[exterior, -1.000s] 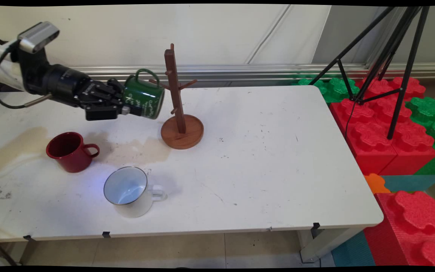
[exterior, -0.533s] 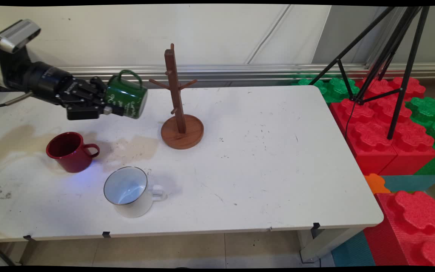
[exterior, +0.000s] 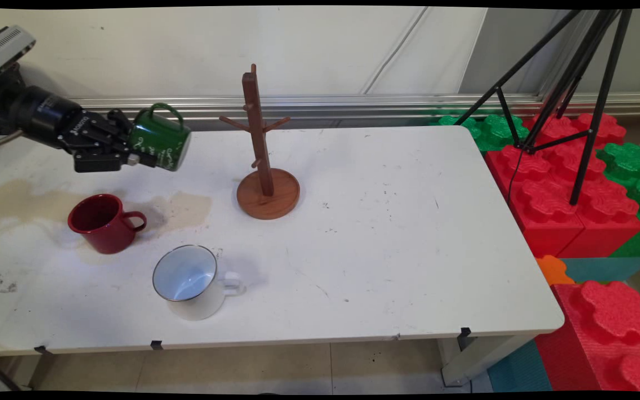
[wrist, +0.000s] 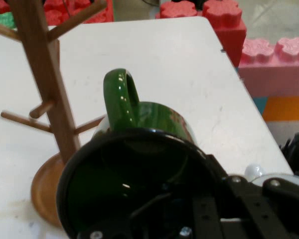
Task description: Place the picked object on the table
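my jaws are closed on the rim of the green mug (exterior: 160, 139) and hold it in the air above the far left part of the desk (exterior: 398, 233). the mug lies on its side, with the handle at 12 o'clock and the bottom toward the wooden mug stand (exterior: 258, 133), which is at 3 o'clock from it, near but apart. no mug hangs on the pegs of the stand. the red mug (exterior: 100, 222) stands on the desk at 7 o'clock from the green one, and the white mug (exterior: 189, 280) is at 5 o'clock from the red one, both upright. a brownish stain (exterior: 181, 208) lies on the desk between the red mug and the base of the stand.

the hand view shows the green mug (wrist: 139, 119) from its open side, with the dark inside and the handle on top, and the stand (wrist: 45, 99) at 10 o'clock. the red mug is only in the main view, which also shows the gap between mug and pegs.
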Controlling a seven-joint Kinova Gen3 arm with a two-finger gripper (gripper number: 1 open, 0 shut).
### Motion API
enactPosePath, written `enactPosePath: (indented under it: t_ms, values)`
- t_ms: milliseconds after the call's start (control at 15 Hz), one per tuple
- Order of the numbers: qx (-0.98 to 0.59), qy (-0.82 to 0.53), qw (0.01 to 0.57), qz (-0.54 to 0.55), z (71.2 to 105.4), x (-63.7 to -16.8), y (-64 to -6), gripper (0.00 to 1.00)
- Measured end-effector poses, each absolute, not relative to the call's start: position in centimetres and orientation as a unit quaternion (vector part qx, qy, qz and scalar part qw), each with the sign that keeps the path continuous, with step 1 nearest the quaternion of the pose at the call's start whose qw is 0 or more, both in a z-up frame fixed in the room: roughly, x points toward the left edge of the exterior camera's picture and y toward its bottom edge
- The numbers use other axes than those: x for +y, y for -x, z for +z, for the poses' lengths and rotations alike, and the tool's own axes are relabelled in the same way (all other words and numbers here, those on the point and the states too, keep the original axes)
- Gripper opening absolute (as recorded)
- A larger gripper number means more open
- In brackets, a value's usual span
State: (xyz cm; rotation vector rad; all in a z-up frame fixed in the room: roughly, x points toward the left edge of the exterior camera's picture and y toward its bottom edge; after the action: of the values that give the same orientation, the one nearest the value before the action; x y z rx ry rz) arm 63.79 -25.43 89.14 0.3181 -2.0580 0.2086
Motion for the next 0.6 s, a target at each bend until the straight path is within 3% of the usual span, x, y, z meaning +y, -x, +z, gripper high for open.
enactPosePath:
  t_ms: [600]
  values:
    - [-0.881,-0.13,0.441,0.11,88.9,-25.7,-67.8,0.0]
